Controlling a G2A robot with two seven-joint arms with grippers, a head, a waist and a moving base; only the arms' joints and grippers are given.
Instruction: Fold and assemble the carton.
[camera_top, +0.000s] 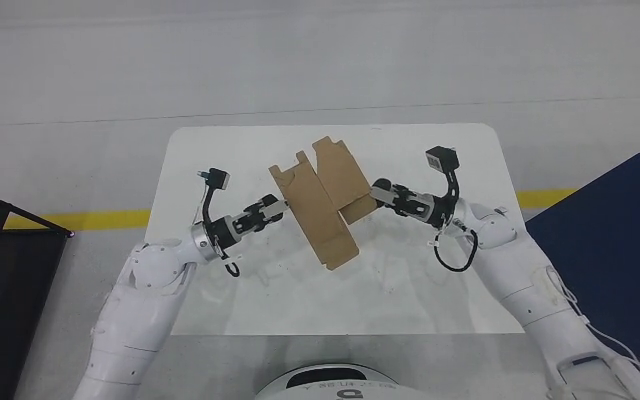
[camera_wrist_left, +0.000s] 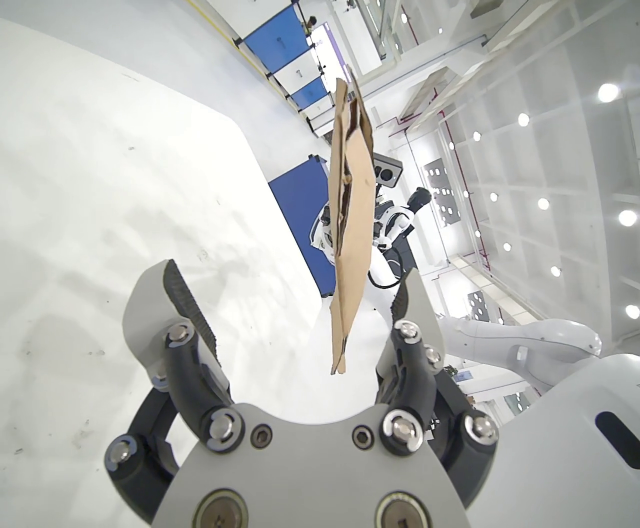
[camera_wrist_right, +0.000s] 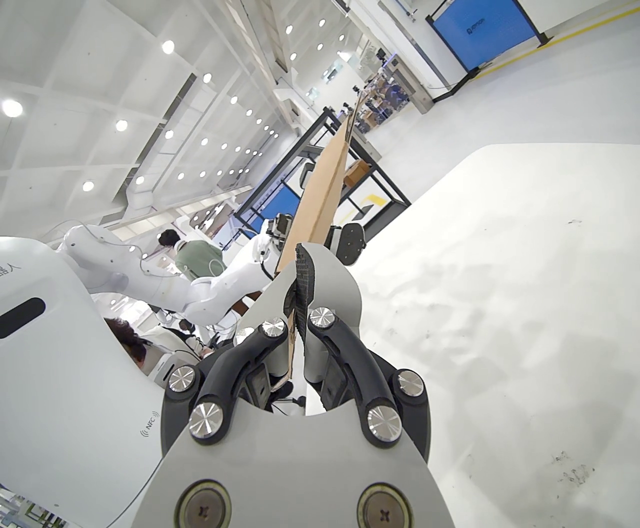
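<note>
Carton tight in right gripper — left gripper wide around its edge

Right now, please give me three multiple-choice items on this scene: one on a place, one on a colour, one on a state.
1. Where is the carton? A on the floor; B held up over the table; C in a basket.
2. Its colour? A brown; B blue; C green.
3. The left tool is: A shut on tape; B open; C shut on the carton.
Answers: 1 B, the right tool clamps it above the table; 2 A, plain brown card; 3 B, its fingers stand apart around the carton's edge.
</note>
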